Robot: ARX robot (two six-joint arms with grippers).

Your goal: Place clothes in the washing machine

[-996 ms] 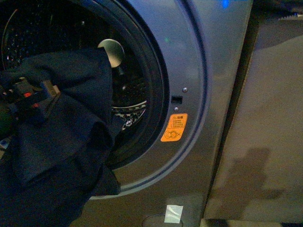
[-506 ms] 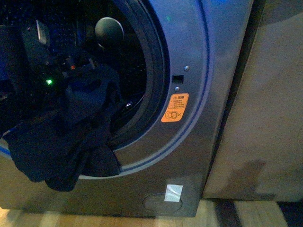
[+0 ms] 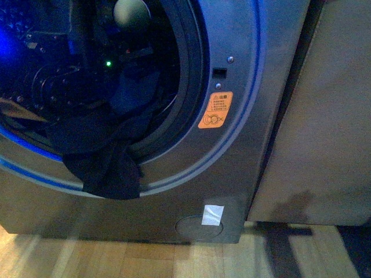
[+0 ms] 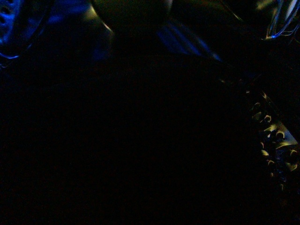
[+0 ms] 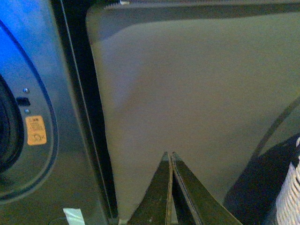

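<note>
You are dealing with a dark navy-blue soft fabric garment (image 3: 107,153) that lies half in and half out of the large grey metallic front-loading washing machine (image 3: 243,116): its upper part is inside the round black-rimmed porthole, while a folded flap droops over the lower lip of the opening and hangs down against the grey front ring. Judging by the way it sags and bunches, it is light, limp and without any stiffness, so pushing on it will only crumple it; expect it to slide back out over the smooth rim if the hanging part is left to pull on the rest. The best place to take hold looks to be that drooping flap just below the lip, pinching a thick fold instead of a single layer, then lifting it up and in over the rim. It should not be fragile, but it could snag on the door seal. Dark arm hardware with a small green light (image 3: 108,63) shows inside the drum above the cloth, presumably your left arm; the left wrist view is nearly black and tells nothing, so you cannot tell how those jaws stand or whether they hold cloth. Your right gripper (image 5: 169,161) has its two fingers pressed together with nothing between them, and it faces the plain grey-brown flat panel (image 5: 197,93) beside the machine, well apart from the garment.
</note>
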